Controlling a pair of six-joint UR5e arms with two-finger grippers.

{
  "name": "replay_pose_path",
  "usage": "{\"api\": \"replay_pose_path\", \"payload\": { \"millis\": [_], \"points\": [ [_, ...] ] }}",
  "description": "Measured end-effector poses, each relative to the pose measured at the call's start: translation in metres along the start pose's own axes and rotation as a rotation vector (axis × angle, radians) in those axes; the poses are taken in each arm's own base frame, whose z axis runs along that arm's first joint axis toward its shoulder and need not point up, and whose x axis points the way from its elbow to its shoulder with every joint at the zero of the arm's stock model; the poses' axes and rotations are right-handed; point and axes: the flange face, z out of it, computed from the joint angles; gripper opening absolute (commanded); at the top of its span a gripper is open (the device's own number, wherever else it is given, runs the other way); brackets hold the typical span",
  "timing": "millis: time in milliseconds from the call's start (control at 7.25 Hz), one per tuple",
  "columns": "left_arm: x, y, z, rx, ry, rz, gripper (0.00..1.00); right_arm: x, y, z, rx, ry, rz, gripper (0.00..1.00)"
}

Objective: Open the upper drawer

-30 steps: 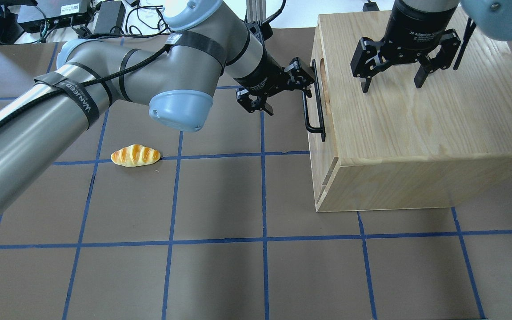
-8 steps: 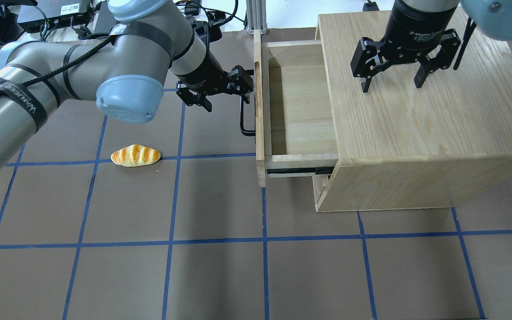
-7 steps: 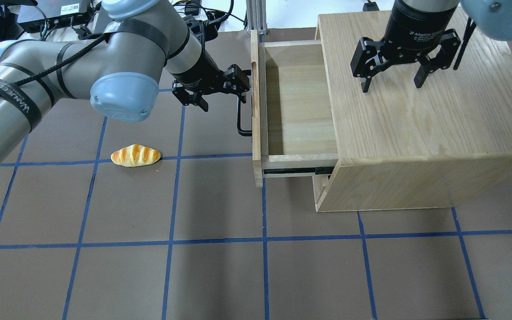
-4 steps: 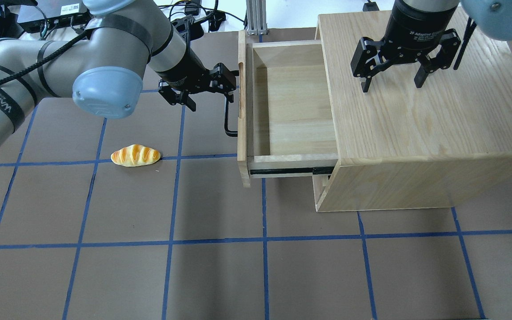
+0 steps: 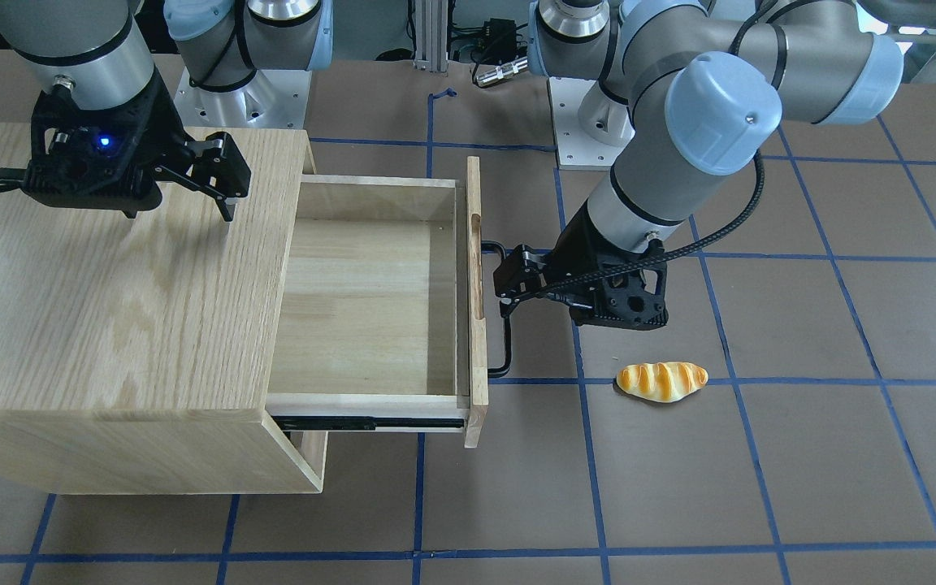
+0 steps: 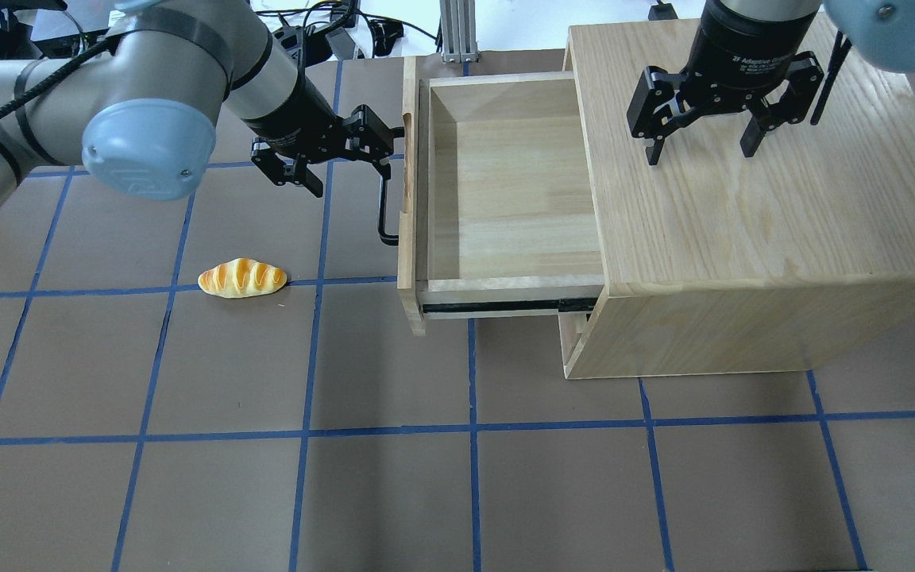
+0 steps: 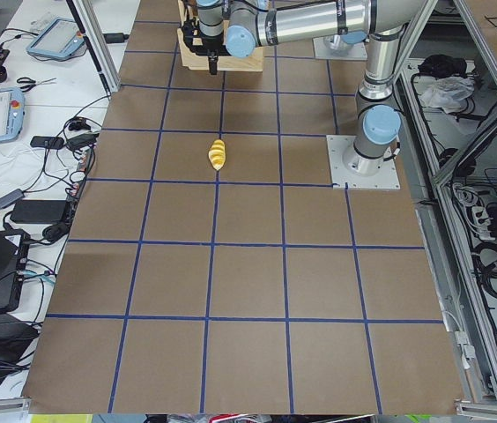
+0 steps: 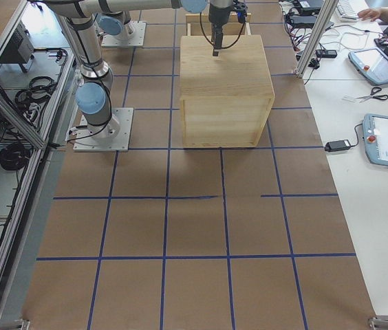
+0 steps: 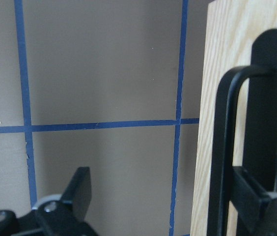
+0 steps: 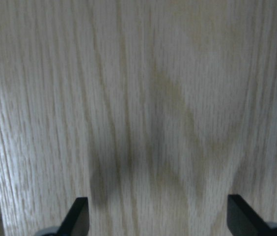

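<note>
The upper drawer (image 6: 513,175) stands pulled far out of the oak cabinet (image 6: 743,238), its pale plank interior empty; it also shows in the front view (image 5: 362,301). Its black bar handle (image 6: 384,202) is on the front panel (image 5: 476,325). My left gripper (image 6: 350,167) is open, with one finger (image 9: 254,196) hooked behind the handle (image 9: 227,147) and the other finger (image 9: 79,189) out over the mat. My right gripper (image 6: 700,151) is open and empty, just above the cabinet top (image 10: 143,98).
A toy bread roll (image 6: 241,278) lies on the brown mat left of the drawer, right of it in the front view (image 5: 661,381). Blue tape lines grid the mat. Cables and electronics lie beyond the far edge (image 6: 108,32).
The drawer went from shut to wide open, sliding left with my left gripper hooked on its handle. In the last second it moved further left. The right gripper stayed still.
</note>
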Motion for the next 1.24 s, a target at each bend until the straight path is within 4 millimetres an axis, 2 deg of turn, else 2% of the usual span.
{"api": "replay_pose_path", "payload": {
  "millis": [276, 552, 690, 828, 966, 1241],
  "points": [
    [-0.017, 0.008, -0.042, -0.017, -0.017, -0.025, 1.00, 0.000, 0.000, 0.000, 0.000, 0.000, 0.000, 1.00],
    [-0.040, 0.029, -0.110, -0.030, -0.121, 0.006, 1.00, 0.000, 0.000, 0.000, 0.000, 0.000, 0.000, 1.00],
    [-0.047, 0.042, -0.145, -0.022, -0.187, 0.018, 1.00, 0.000, 0.000, 0.000, 0.000, 0.000, 0.000, 1.00],
    [-0.048, 0.055, -0.171, -0.003, -0.251, 0.029, 1.00, 0.000, 0.000, 0.000, 0.000, 0.000, 0.001, 1.00],
    [-0.048, 0.061, -0.180, 0.005, -0.281, 0.035, 1.00, 0.000, 0.000, 0.000, 0.000, 0.000, 0.001, 1.00],
    [-0.046, 0.062, -0.184, 0.013, -0.295, 0.042, 1.00, 0.000, 0.000, 0.000, 0.000, 0.000, 0.000, 1.00]
  ]
}}
